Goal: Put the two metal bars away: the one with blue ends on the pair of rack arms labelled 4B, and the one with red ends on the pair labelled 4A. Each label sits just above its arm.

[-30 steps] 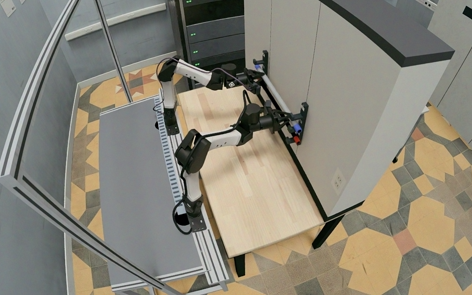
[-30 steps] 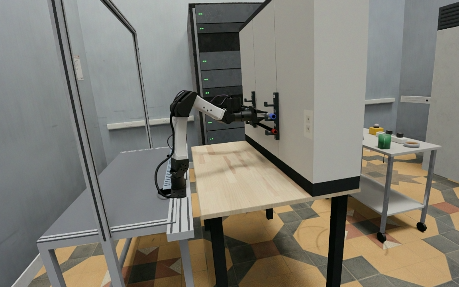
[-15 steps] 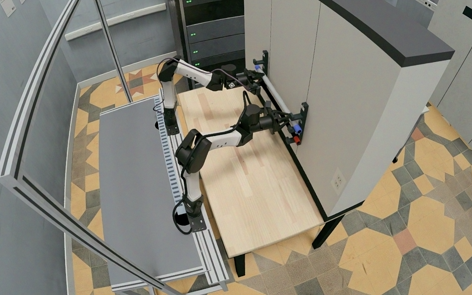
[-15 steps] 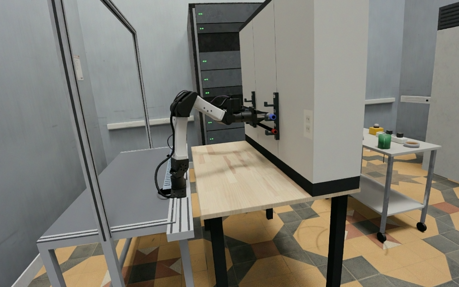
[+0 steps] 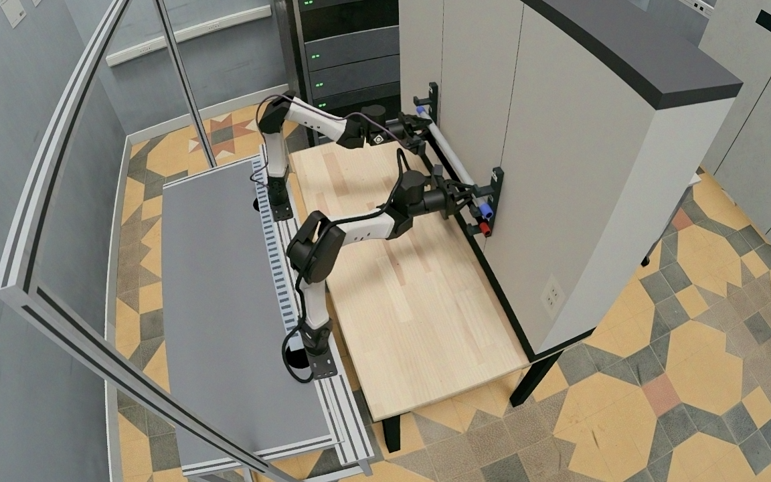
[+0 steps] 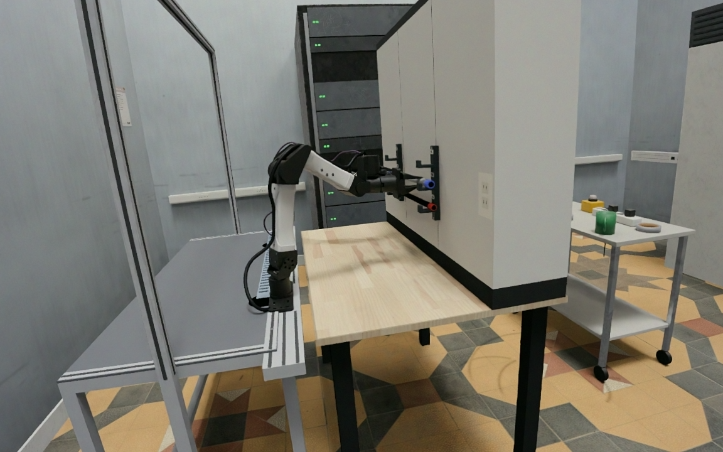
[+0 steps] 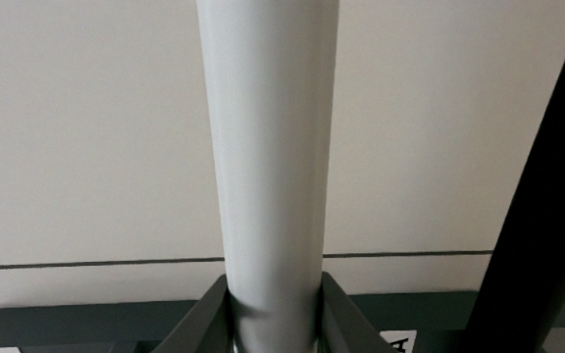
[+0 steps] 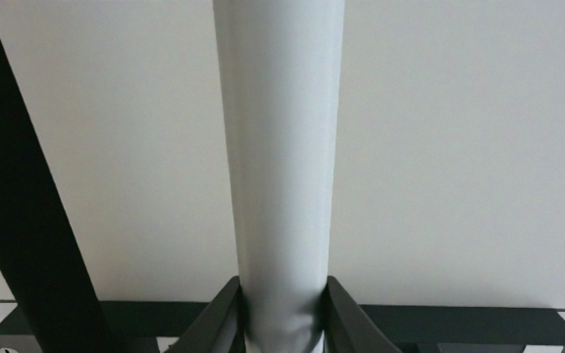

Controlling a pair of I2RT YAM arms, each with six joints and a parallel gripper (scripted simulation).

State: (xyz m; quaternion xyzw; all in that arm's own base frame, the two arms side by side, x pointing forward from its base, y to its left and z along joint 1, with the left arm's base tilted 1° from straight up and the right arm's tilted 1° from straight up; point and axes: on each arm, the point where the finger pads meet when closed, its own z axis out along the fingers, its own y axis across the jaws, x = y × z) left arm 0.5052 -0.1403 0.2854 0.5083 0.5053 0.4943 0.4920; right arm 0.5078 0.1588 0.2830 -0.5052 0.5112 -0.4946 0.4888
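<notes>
Along the tall pale panel (image 5: 568, 179) (image 6: 465, 112), above the light wooden tabletop (image 5: 424, 335) (image 6: 375, 292), we have the grey metal bar with blue ends (image 5: 451, 150) (image 6: 428, 183) (image 7: 273, 147) (image 8: 284, 147) spanning the two black rack uprights. Our left gripper (image 5: 426, 124) (image 7: 275, 288) has its fingers clamped around that bar towards the far upright (image 5: 438, 96) (image 6: 395, 154) (image 7: 91, 324). Our right gripper (image 5: 476, 193) (image 6: 420, 182) (image 8: 283, 290) grasps the same bar towards the near upright (image 5: 502, 185) (image 6: 440, 182) (image 8: 459, 324); in both wrist views the fingers touch its two sides. At the near upright, the blue end sits below the top rack arm (image 6: 423, 164) and above the lowest one (image 6: 425, 209). We cannot tell whether the bar's weight rests on the rack arms, as the grippers and the bar hide the contact.

Lower down, the black metal bar with red ends (image 5: 484, 228) (image 6: 419, 200) (image 7: 533, 196) (image 8: 27, 176) lies at the lowest rack arm of the near upright, apart from both grippers. Our left wrist view catches part of a white label (image 7: 399, 339) with an A on it, between the two bars; the rest of it is out of view.
</notes>
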